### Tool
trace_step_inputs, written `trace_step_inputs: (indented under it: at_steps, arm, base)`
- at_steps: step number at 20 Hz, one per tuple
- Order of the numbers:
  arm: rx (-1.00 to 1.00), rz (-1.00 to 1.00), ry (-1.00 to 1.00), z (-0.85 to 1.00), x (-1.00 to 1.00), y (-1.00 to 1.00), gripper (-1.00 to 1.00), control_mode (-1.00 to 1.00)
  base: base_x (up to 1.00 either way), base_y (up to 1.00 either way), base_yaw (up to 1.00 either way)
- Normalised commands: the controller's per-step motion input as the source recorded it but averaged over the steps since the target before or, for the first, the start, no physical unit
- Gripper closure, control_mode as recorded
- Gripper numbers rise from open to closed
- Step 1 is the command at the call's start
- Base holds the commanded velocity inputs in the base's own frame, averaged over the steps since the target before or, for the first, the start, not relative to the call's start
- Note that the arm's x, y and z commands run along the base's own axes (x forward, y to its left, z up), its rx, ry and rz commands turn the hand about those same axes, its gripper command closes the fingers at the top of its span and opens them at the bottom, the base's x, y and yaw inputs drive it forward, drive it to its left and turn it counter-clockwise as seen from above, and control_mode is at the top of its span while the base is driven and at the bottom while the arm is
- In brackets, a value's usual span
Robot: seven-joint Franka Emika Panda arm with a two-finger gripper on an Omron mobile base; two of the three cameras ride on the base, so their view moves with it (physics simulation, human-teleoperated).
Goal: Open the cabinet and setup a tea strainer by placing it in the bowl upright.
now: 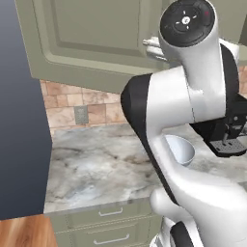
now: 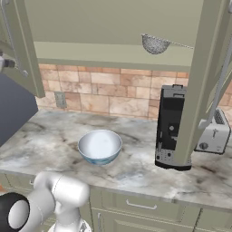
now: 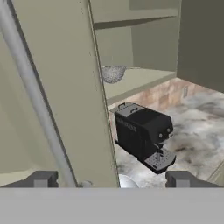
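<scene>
Looking across the grey-veined marble table [image 2: 41,140], we see a brick-patterned tile backsplash [image 2: 113,95] behind it, a wall outlet [image 2: 60,99] set in the tiles, and pale green drawers [image 2: 140,210] below. Our end effector [image 3: 111,179] stands open, its two dark tips spread wide with the silver bar handle [image 3: 37,100] of the left-hand door [image 3: 61,87] running up between them, nearer the left tip; nothing is gripped. The olive-green cabinet [image 2: 113,27] has both doors swung out. One tea strainer [image 3: 113,73], a small rounded cup of grey mesh, sits on the cabinet shelf beyond the end effector, past the door edge and above the coffee machine. One bowl [image 2: 99,146], white inside and pale blue outside, rests on the table below the end effector. We count one black coffee machine [image 3: 144,133] ahead of the tips, and one silver toaster [image 2: 213,131] just beside it.
</scene>
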Motion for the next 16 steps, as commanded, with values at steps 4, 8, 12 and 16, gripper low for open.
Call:
trace_step_inputs:
  at_steps: [4, 8, 12, 16]
  arm:
    - [0.62, 0.15, 0.00, -0.07, -0.34, -0.85, -1.00, -1.00]
    - [0.57, 0.17, 0.00, -0.06, -0.29, -0.84, -1.00, -1.00]
    - [0.66, 0.24, 0.03, -0.18, -0.09, -0.71, -1.00, -1.00]
    - [0.59, 0.29, 0.21, -0.41, 0.32, -0.21, -1.00, -1.00]
  base:
    - [0.00, 0.00, 0.00]
    - [0.00, 0.00, 0.00]
    - [0.00, 0.00, 0.00]
    - [0.00, 0.00, 0.00]
